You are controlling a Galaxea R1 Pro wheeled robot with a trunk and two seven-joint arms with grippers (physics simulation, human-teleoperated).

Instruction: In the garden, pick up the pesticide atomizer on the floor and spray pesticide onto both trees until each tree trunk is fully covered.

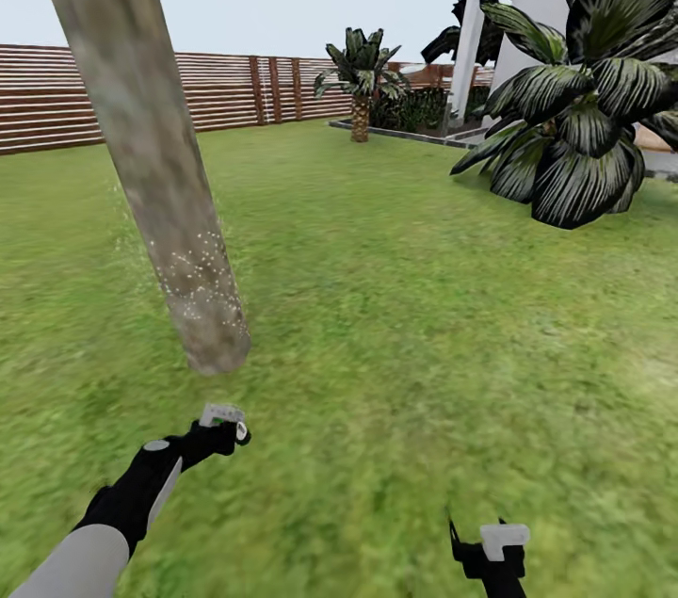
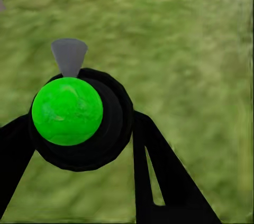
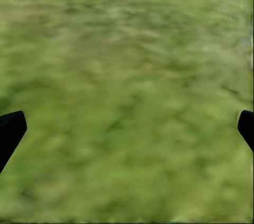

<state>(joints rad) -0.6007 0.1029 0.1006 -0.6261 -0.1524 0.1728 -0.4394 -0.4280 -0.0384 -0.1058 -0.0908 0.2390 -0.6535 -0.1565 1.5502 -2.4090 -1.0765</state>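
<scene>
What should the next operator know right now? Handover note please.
Left gripper: shut on the pesticide atomizer, nozzle aimed towards the tree trunk.
Right gripper: open, nothing in it, over the grass.
Done: atomizer picked up; whitish pesticide specks dot the trunk's lower part.
Left: upper trunk looks unsprayed, so carry on upward; then find and spray the second tree.

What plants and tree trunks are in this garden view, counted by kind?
Thick bare tree trunk: 1
Short palm by the fence: 1
Big dark-leaved plant: 1
Low hedge: 1
Total: 4
</scene>
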